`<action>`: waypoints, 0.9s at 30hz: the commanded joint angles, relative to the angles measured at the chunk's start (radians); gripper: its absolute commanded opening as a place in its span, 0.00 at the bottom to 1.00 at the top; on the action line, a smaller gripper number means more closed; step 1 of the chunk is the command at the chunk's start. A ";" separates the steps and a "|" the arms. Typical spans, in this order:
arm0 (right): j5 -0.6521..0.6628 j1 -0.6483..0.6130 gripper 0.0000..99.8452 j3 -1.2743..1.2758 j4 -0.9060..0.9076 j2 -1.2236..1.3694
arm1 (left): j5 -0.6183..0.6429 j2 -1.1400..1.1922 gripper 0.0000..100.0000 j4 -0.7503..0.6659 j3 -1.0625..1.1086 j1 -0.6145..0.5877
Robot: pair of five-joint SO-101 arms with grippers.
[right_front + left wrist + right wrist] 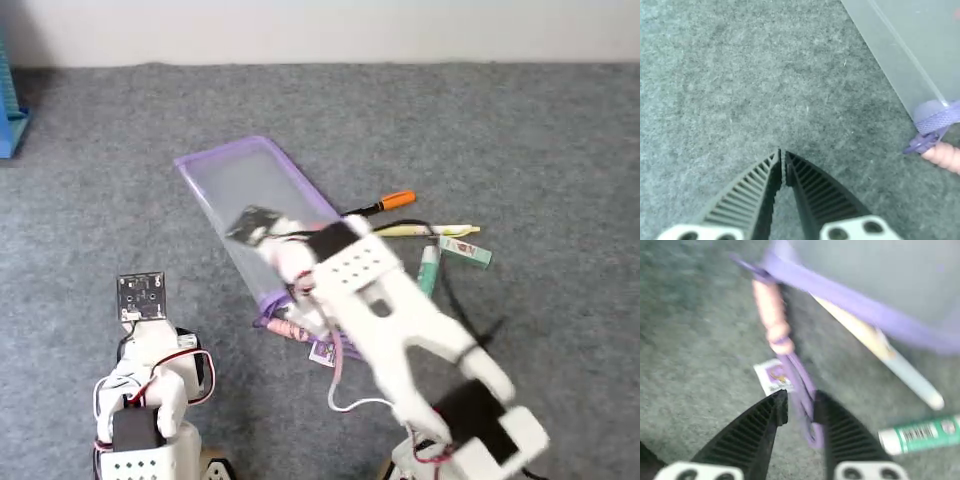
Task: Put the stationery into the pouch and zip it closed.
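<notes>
**A:** Where's the pouch, and what's loaded?

**B:** The pouch [255, 185] lies flat on the worktop [520, 130], mouth end toward the arms. Nothing shows inside it. The pouch's pink beaded strap is just outside the mouth with a tag [771, 377] beside it. The green pen [430, 268], yellow pen [430, 230] and orange marker [385, 205] lie loose off the pouch's long side, near it but clear.

**A:** Fingers?

**B:** The right fingers [779, 407] are a narrow gap apart at the mouth, straddling the pink strap's purple loop. It looks loosely bracketed, not clamped. The left fingers [777, 165] are closed tip to tip with nothing in them, out on the worktop off the pouch's mouth corner. The zip tab [925, 144] sits at that corner.

**A:** Handling notes?

**B:** The pens are light, stiff and round, so they'll likely roll or squirt out of a tail-end pinch. Better to take them across mid-barrel. The pouch is thin, slick film, floppy, and the mouth probably won't stay open on its own. The purple binding is the only firm part, so one arm should pin or lift there while the other feeds pens in lengthwise.

**A:** Risk?

**B:** The pouch may slide on the worktop when a pen is pushed in. The zip tab is small, so it needs a square pinch with the far end held.
</notes>
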 commanded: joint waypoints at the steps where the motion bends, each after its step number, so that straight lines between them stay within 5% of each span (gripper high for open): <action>1: -0.044 -0.065 0.21 -0.124 0.015 0.071 | 0.006 -0.015 0.01 0.003 -0.012 0.003; 9: -0.051 -0.177 0.20 -0.206 -0.041 0.254 | 0.006 -0.015 0.01 0.003 -0.012 0.003; 24: -0.044 -0.171 0.11 -0.206 -0.173 0.467 | 0.006 -0.015 0.01 0.003 -0.012 0.003; 27: -0.044 -0.162 0.03 -0.206 -0.170 0.464 | 0.006 -0.015 0.01 0.003 -0.012 0.003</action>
